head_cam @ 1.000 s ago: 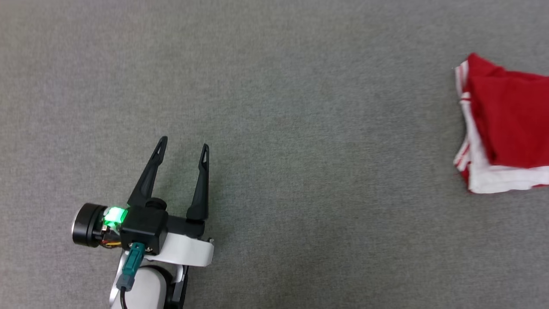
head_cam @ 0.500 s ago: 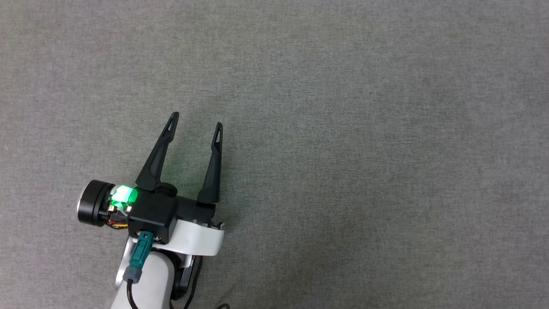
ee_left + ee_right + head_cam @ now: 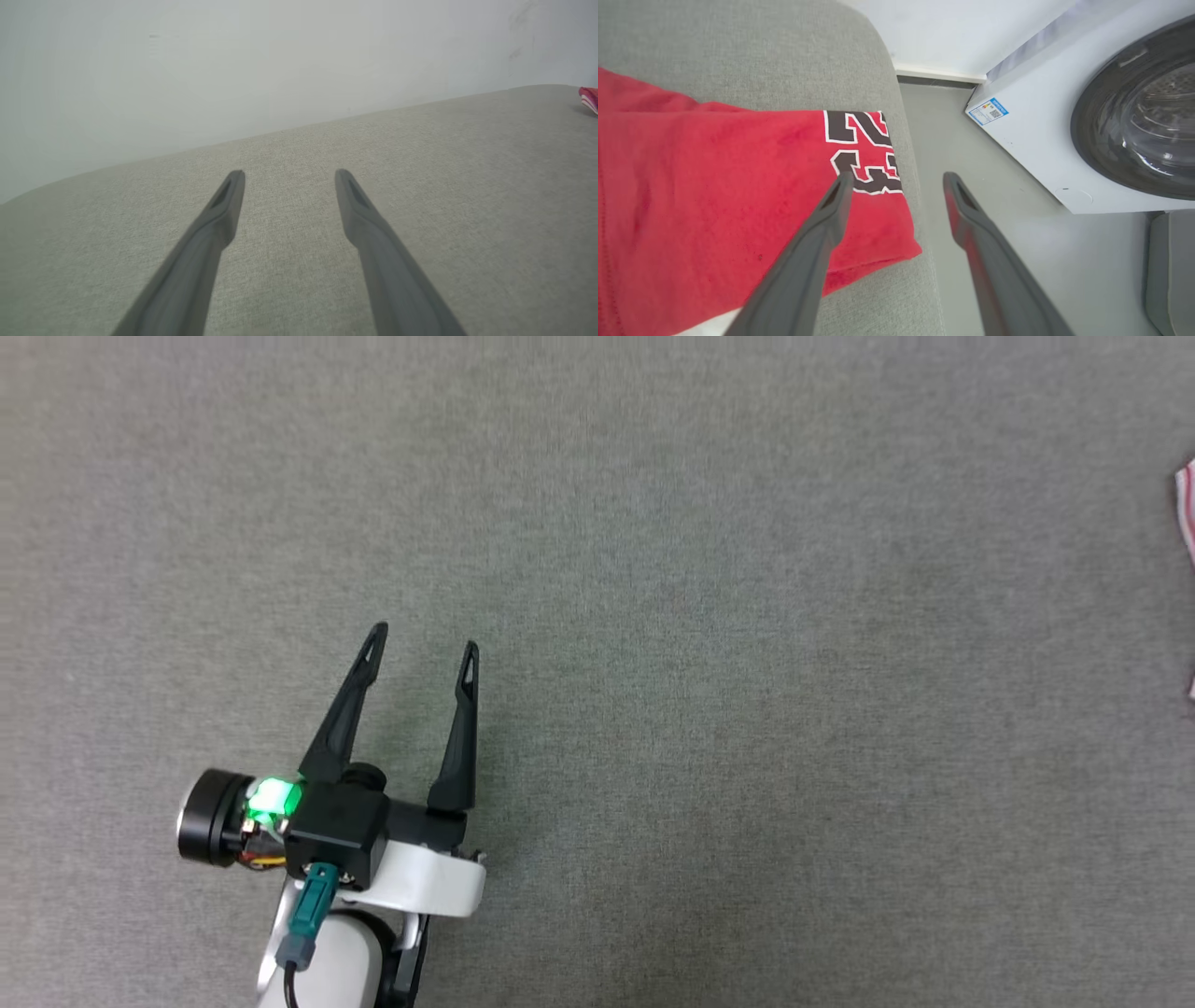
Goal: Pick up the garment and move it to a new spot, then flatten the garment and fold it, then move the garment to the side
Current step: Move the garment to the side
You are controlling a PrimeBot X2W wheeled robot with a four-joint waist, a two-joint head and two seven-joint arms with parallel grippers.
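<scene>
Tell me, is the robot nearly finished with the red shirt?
Not yet, it seems. Done: the garment lies in a folded-looking bundle near the edge of the gray surface, off to the side. In hand: nothing. The right gripper is open by the garment's corner, and the left gripper is open over bare surface. Left: probably more handling of the garment.

Left hand (image 3: 422, 639) sits low in the left of the head view, its two dark fingers (image 3: 341, 719) spread wide and pointing up the frame, nothing between them. The pale forearm (image 3: 341, 961) comes up from the bottom edge, a green light (image 3: 273, 796) glowing at the wrist. Right hand (image 3: 899, 177), seen from its own wrist camera, has its fingers parted as well and grips nothing.
</scene>
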